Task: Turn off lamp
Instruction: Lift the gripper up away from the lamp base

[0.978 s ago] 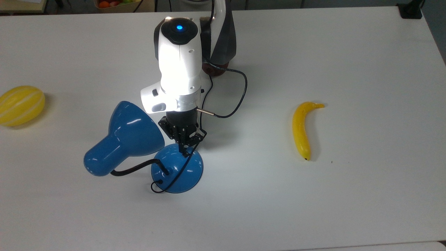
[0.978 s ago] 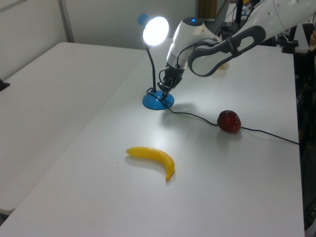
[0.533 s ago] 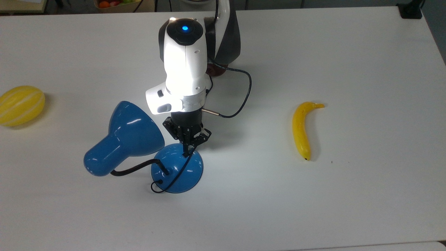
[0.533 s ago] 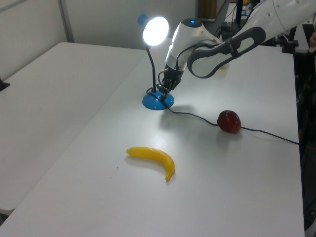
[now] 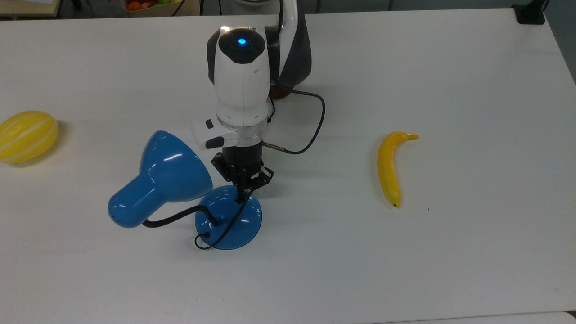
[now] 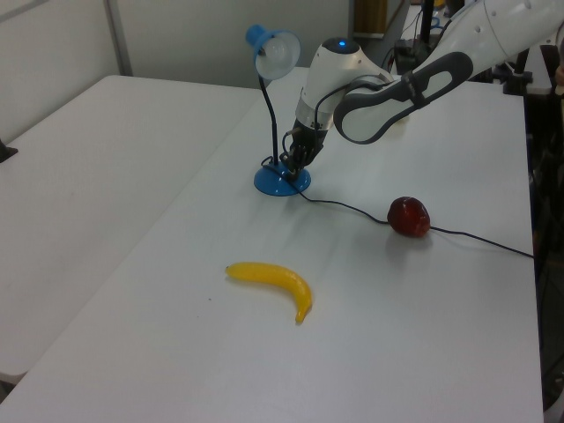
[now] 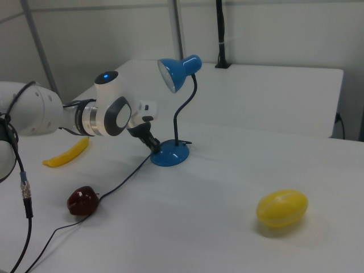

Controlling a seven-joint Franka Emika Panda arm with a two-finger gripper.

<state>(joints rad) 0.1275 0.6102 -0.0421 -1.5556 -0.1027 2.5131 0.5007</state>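
Blue and glossy, the lamp (image 5: 180, 180) is seen standing on the white table (image 5: 450, 247), its round base (image 5: 234, 225) near the middle of the top view and its cone shade (image 6: 273, 51) carried on a black bendy neck (image 7: 183, 111). In the left view the shade's mouth appears pale and unlit. A black cord (image 6: 352, 207) is led from the base across the table. The gripper (image 5: 243, 194) is set down on the far edge of the base in the top view, its fingers drawn close together to a narrow tip that touches the dome. The white arm (image 5: 243, 81) is angled down to it from behind. A dark red apple (image 6: 409, 216) is found beside the cord, on the left view's right. A yellow banana (image 5: 390, 166) lies well apart on the top view's right, and a yellow melon (image 5: 27, 136) at the top view's left edge.
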